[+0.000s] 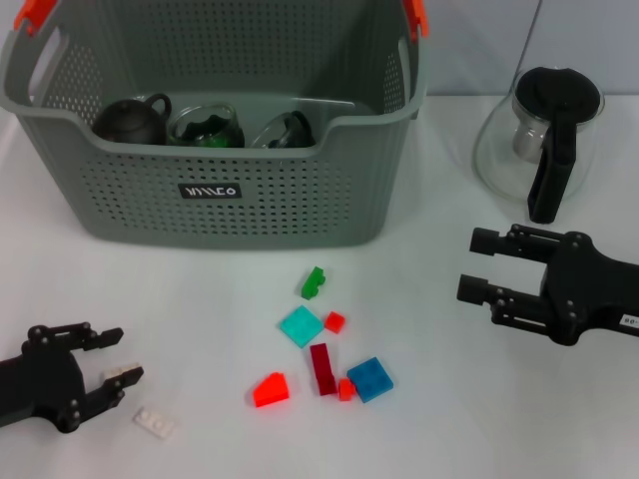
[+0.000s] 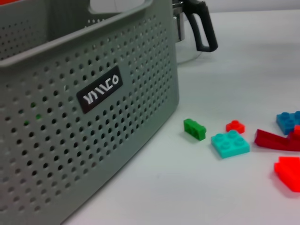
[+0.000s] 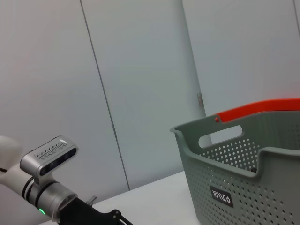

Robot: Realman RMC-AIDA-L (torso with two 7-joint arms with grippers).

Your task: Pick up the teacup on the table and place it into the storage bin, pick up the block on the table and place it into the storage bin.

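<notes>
The grey storage bin [image 1: 215,130] stands at the back of the table, its black label [image 2: 99,89] facing me. Inside it a glass teacup [image 1: 205,127] sits next to a black teapot [image 1: 133,118], and another glass cup [image 1: 285,130] lies beside them. Loose blocks lie in front of the bin: green [image 1: 315,282], teal [image 1: 301,325], dark red [image 1: 322,368], blue [image 1: 369,379] and red-orange [image 1: 270,389]. A white block [image 1: 155,422] lies just right of my left gripper [image 1: 115,357], which is open and empty at the front left. My right gripper [image 1: 469,264] hovers open and empty at the right.
A glass pitcher [image 1: 539,140] with a black handle stands at the back right, behind the right gripper. Two small red blocks [image 1: 334,321] [image 1: 345,389] lie among the others. The bin [image 3: 243,187] also shows in the right wrist view, before a pale wall.
</notes>
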